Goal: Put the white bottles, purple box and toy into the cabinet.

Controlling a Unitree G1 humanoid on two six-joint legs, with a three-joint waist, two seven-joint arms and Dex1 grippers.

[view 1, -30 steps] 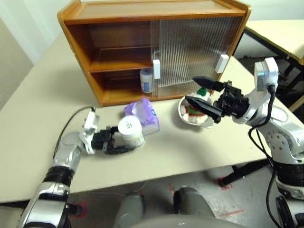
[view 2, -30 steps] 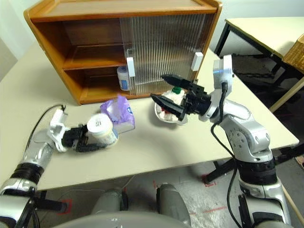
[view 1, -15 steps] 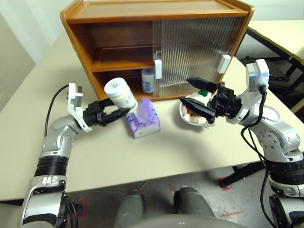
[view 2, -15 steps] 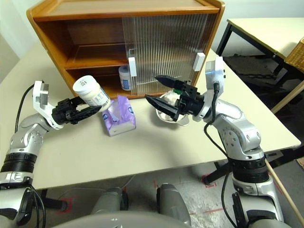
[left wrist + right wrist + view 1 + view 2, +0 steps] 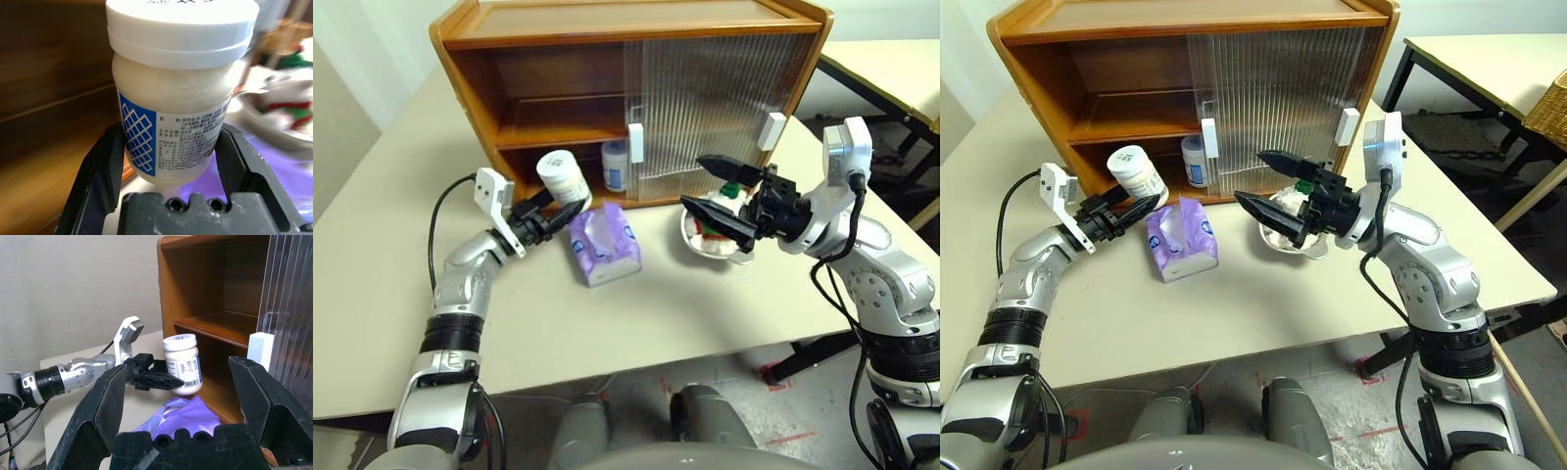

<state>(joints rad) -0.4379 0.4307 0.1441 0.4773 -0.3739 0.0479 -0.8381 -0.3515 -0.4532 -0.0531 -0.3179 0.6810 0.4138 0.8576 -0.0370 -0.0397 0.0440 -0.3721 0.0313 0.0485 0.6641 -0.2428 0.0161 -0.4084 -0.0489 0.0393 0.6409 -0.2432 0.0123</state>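
Before the cabinet, left hand holds a white bottle level.

on the pale label of the small squat white plastic jar with a wide white screw lid: a blue panel with a white lattice pattern down one side, and beside it several rows of tiny dark print in chinese characters with some digits, too small to make out. on the lid top, faint dark marks cut off at the edge, unreadable. no other readable writing.
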